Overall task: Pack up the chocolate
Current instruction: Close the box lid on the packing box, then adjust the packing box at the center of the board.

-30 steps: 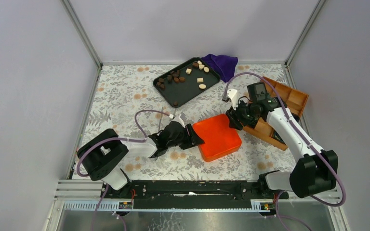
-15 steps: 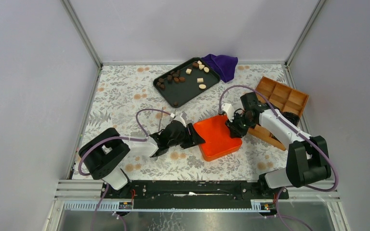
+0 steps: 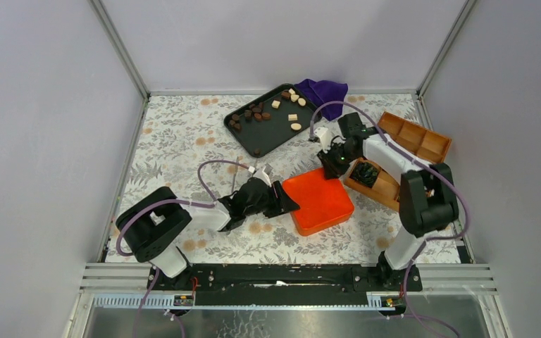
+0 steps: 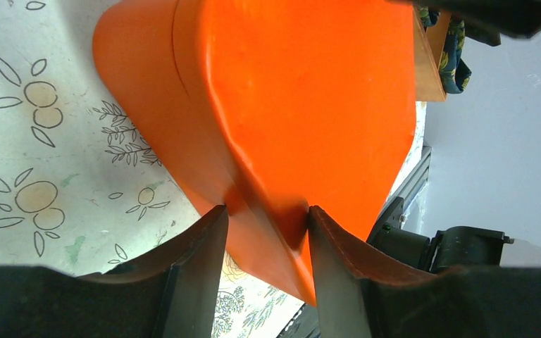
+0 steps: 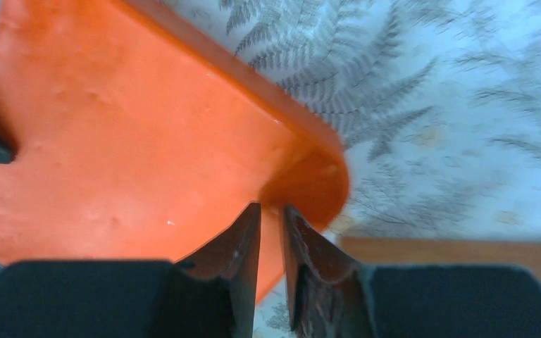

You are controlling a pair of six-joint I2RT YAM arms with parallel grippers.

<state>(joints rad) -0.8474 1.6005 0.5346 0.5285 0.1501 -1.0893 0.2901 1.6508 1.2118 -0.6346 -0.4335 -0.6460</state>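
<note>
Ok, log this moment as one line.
left gripper: shut on orange box, left edge | right gripper: shut on far-right corner | chocolate: on black tray

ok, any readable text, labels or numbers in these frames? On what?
None readable in any view.
The orange box, black tray, wooden box and purple cloth show no print.
The tablecloth has only a leaf-and-flower pattern.
</note>
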